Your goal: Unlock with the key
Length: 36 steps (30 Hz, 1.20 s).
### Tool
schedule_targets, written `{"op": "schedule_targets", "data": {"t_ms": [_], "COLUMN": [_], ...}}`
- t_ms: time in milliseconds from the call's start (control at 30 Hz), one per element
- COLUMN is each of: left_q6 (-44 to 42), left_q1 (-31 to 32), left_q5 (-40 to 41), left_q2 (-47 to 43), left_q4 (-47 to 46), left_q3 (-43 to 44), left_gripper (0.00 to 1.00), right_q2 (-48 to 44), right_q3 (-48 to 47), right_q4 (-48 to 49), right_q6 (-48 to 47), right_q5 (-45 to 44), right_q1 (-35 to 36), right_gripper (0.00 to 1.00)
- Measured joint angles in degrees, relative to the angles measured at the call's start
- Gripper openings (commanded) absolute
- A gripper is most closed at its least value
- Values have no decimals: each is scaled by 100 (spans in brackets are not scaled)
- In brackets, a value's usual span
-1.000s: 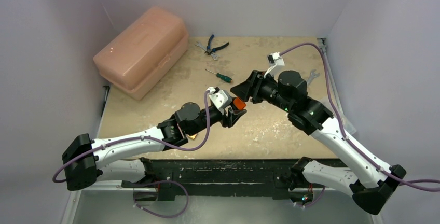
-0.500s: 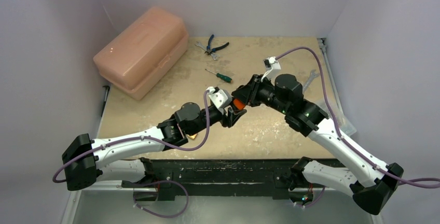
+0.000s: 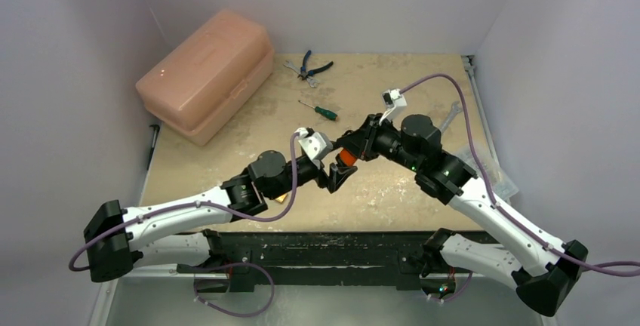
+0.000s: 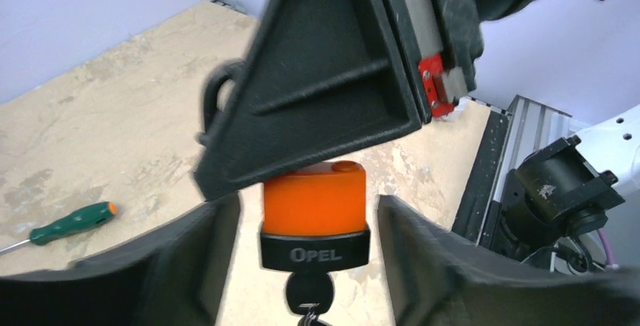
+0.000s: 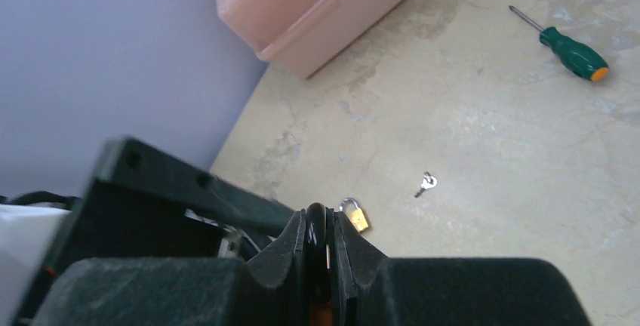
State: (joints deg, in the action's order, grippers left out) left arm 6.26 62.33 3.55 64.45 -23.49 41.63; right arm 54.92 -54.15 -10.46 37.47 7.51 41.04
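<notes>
My right gripper (image 5: pixel 317 229) is pressed together on the dark shackle of the orange padlock (image 4: pixel 315 198); this hold keeps the lock in the air above the tabletop (image 3: pixel 392 182), nearer the near edge than the far one and roughly midway between the left and right edges; the body hangs below the pinch with its keyway end facing my left wrist. The key (image 4: pixel 308 290) is seated in the black base; its bow points toward my left gripper (image 3: pixel 340 176), whose fingers stand spread, one at each side of the lock body, with a gap on both sides and nothing held. Judgement: the lock has just been passed to the right gripper; the left fingers have let go of its body and are opening and backing off. A small brass padlock (image 5: pixel 355 215) and a loose key (image 5: pixel 426 183) lie on the tabletop below.
</notes>
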Motion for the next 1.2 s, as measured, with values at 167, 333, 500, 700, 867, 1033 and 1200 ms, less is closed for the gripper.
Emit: {"op": "schedule_targets", "data": {"t_ms": [167,333,500,700,867,1033,1200], "left_q6": [31,68,-50,-343,-706,-894,-975], "left_q1": [-4,-4,-4,-7,-44,-44,-44], "left_q5": [216,579,1003,1849,2498,2879,3191], "left_q2": [-603,-791,-986,-1412,-852,-686,-883], "left_q4": [518,1574,2693,2981,3126,3296,3217], "left_q3": [9,387,656,337,17,-118,-192], "left_gripper": [97,99,99,99,99,99,99], "right_q2": [-98,-105,-72,262,782,1316,1818], "right_q3": [282,568,752,957,1060,1069,1213], "right_q4": [-197,-245,-232,-2,258,680,1362], "right_q6": [-162,-225,-323,-516,-629,-713,-789], "right_q5": [-140,-321,-437,-481,-476,-219,260], "right_q1": [-2,-17,-61,-376,-658,-866,-1314], "right_gripper": [0,0,0,0,0,0,0]}}
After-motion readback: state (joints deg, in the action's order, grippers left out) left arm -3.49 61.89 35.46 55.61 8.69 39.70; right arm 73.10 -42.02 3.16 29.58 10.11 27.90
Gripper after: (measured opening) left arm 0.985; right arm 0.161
